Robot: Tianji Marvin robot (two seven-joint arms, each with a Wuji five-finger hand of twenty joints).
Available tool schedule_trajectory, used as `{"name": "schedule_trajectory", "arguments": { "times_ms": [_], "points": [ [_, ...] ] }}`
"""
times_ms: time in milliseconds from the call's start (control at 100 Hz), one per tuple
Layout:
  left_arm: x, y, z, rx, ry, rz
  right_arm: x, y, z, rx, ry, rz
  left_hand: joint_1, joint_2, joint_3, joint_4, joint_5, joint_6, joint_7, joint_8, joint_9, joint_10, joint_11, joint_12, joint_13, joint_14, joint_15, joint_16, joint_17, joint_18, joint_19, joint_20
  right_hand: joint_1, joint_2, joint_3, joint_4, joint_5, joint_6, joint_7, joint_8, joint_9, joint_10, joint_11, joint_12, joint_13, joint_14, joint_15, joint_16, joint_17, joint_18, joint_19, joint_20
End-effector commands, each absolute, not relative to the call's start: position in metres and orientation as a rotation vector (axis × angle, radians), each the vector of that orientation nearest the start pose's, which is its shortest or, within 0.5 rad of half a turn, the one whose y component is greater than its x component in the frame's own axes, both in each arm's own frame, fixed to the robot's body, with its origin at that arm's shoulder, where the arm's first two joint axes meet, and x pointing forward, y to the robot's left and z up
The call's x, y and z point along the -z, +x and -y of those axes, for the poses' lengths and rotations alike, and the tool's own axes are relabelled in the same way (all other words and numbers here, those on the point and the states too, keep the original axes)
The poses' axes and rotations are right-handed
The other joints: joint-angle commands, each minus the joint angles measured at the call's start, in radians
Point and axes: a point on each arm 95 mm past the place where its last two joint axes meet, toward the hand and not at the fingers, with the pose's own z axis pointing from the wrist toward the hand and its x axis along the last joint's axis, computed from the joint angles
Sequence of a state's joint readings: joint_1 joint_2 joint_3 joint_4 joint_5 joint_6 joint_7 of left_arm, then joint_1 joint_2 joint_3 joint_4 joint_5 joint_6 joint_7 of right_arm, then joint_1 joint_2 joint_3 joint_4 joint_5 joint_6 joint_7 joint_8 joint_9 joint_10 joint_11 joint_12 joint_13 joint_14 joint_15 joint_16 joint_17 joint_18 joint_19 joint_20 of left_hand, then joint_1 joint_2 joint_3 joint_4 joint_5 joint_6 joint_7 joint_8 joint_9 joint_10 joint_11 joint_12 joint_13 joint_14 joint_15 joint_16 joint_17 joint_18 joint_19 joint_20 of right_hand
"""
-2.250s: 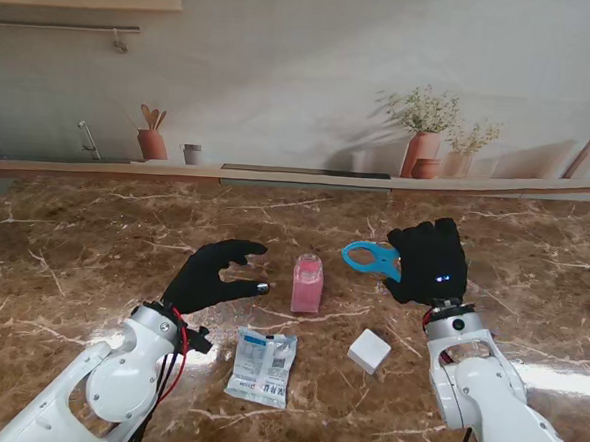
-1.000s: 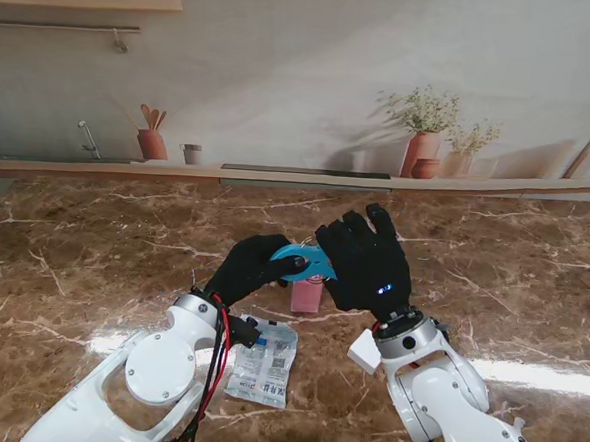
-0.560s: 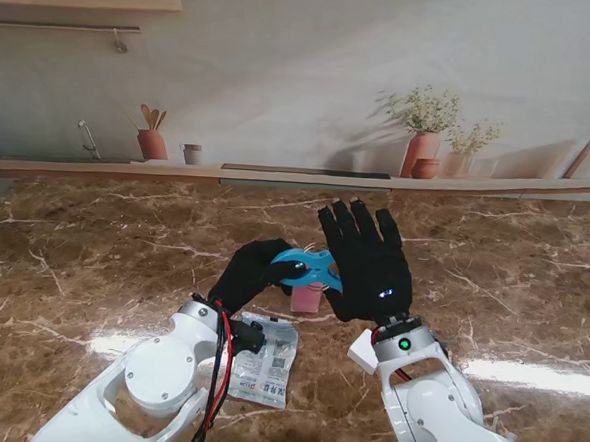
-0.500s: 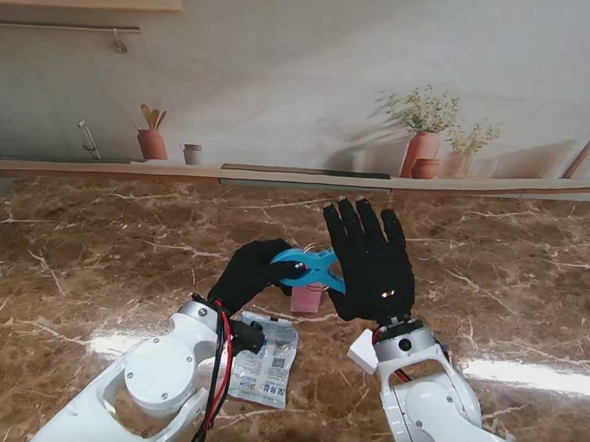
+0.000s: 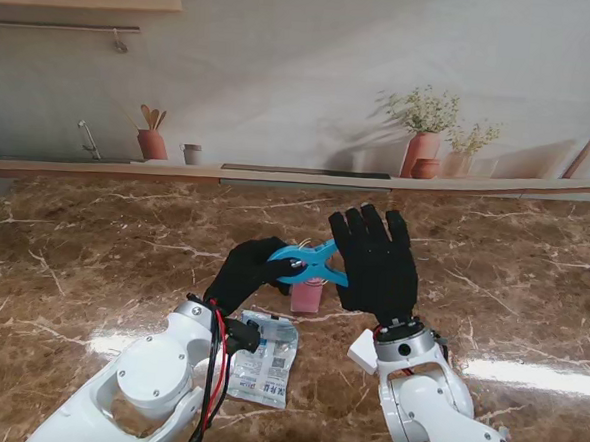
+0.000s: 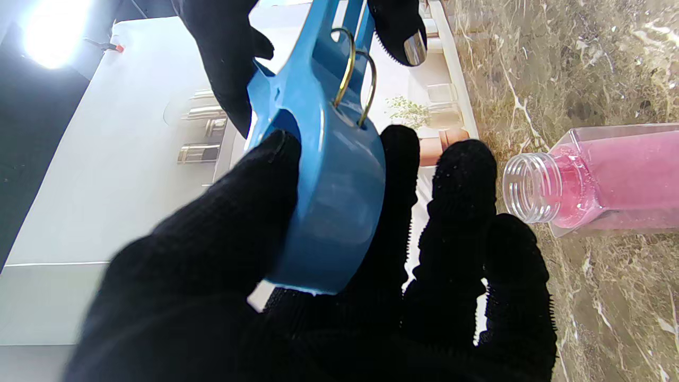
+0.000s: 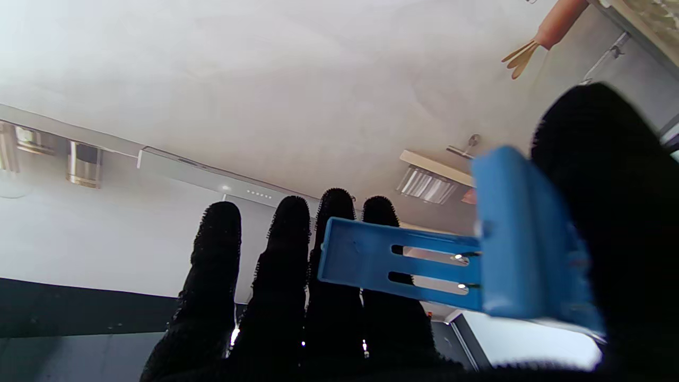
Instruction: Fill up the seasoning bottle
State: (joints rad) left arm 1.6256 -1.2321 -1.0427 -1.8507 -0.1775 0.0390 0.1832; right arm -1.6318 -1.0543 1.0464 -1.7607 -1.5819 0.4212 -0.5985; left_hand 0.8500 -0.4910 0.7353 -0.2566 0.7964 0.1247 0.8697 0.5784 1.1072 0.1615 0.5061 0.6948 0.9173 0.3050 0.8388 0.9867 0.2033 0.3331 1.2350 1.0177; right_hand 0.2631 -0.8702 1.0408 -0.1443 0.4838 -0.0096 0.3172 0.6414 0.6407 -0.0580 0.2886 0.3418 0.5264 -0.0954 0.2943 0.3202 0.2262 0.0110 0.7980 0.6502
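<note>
A clear bottle (image 5: 306, 296) with pink contents stands on the marble table, partly hidden behind the hands; its uncapped neck (image 6: 529, 187) shows in the left wrist view. Above it my left hand (image 5: 248, 274) is shut on the round end of a blue spring clip (image 5: 308, 262), thumb on one side and fingers on the other (image 6: 329, 212). My right hand (image 5: 377, 260) stands upright just right of the clip, fingers straight and spread, open. The clip's slotted handle (image 7: 403, 260) lies across that palm, beside the thumb.
A printed white seasoning sachet (image 5: 262, 365) lies flat nearer to me than the bottle, by my left wrist. A small white block (image 5: 363, 349) sits at my right wrist. The table's far edge meets a low ledge with pots.
My right hand carried the clip from the right to above the bottle. My left hand rose and closed on it. The right hand's fingers then straightened off it and shifted slightly right.
</note>
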Motion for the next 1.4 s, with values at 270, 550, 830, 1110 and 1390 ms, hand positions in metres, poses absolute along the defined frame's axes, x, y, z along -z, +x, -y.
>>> {"name": "schedule_trajectory", "arguments": {
  "times_ms": [270,550,830,1110,1390],
  "points": [
    [0.274,0.350,0.116,2.403,-2.329,-0.551,0.260,0.346,-0.048,-1.353,0.260,-1.048,0.065,0.048,0.120,-0.018,0.059,-0.248,0.134,0.019,0.090,-0.076,0.069,0.007,0.054,0.023,0.050,0.019,0.008,0.002,0.067,0.035,0.193,0.126,0.213,0.058,0.169,-0.144,0.179,0.151,0.223,-0.106,0.121,0.155,0.124,-0.017,0.045,0.051,0.041,0.018,0.074,-0.019],
    [0.274,0.350,0.115,2.410,-2.359,-0.542,0.256,0.349,-0.042,-1.356,0.243,-1.003,0.065,0.038,0.130,-0.016,0.063,-0.245,0.141,0.022,0.096,-0.075,0.077,0.009,0.059,0.022,0.054,0.019,0.009,0.002,0.066,0.036,0.250,0.065,0.290,-0.065,0.229,-0.271,0.492,0.096,0.410,-0.133,0.163,0.402,0.265,-0.032,0.101,0.112,0.094,0.015,0.110,-0.034],
    [0.275,0.348,0.113,2.418,-2.467,-0.486,0.255,0.351,-0.040,-1.350,0.241,-0.990,0.042,0.004,0.200,-0.022,0.072,-0.230,0.171,0.038,0.120,-0.068,0.105,0.011,0.089,0.028,0.082,0.019,0.014,0.005,0.070,0.040,0.279,0.071,0.286,-0.066,0.247,-0.223,0.472,-0.038,0.451,-0.115,0.118,0.398,0.339,-0.018,0.156,0.186,0.129,0.023,0.142,-0.040],
    [0.275,0.340,0.121,2.451,-2.584,-0.294,0.263,0.349,-0.047,-1.329,0.392,-1.045,0.059,0.021,0.172,-0.019,0.061,-0.225,0.166,0.047,0.106,-0.066,0.102,0.008,0.075,0.035,0.082,0.019,0.004,0.006,0.078,0.049,-0.052,0.232,-0.123,0.048,0.021,0.018,0.006,-0.011,-0.015,0.012,0.002,0.114,-0.048,0.062,0.008,0.086,-0.088,0.034,-0.026,-0.020],
    [0.275,0.336,0.126,2.450,-2.627,-0.160,0.268,0.345,-0.058,-1.411,0.558,-1.100,0.060,0.023,0.169,-0.019,0.060,-0.229,0.171,0.051,0.107,-0.069,0.103,0.007,0.079,0.033,0.085,0.018,0.006,-0.004,0.085,0.055,-0.317,0.325,-0.198,0.120,-0.155,0.178,-0.167,-0.088,-0.217,0.140,-0.188,-0.061,-0.240,0.135,-0.145,0.009,-0.216,0.047,-0.144,0.019]
  ]
}}
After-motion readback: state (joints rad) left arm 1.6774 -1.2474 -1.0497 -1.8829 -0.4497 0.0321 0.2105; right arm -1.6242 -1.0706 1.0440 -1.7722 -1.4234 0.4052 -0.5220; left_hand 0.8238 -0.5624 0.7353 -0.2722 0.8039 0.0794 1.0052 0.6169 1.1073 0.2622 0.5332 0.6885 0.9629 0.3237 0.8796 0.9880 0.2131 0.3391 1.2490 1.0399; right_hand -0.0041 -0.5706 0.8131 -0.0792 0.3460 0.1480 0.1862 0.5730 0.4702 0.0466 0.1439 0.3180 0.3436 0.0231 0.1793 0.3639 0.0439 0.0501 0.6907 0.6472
